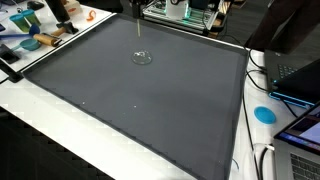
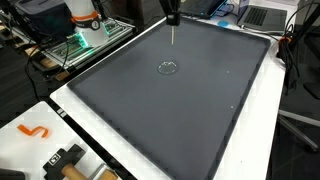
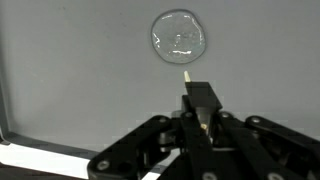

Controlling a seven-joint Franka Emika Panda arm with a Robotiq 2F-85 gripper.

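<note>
The claw [image 3: 203, 110] is pinched narrow on a thin stick [image 3: 187, 78], whose pale tip juts out past the fingertips. Just beyond that tip, a clear round dish [image 3: 179, 37] lies flat on the grey mat [image 3: 80, 90]. In both exterior views the stick hangs downward from the claw, with the dish beneath it.

A thin stick [image 3: 188, 82] sits clamped between the gripper's [image 3: 202, 112] fingers and juts out past their tips. Just beyond the stick's end, a round clear dish [image 3: 180, 36] lies on the mat [image 3: 80, 80]. The dish is below the gripper, well inside the mat's edges. The mat lies on a table [image 2: 60, 105].
</note>
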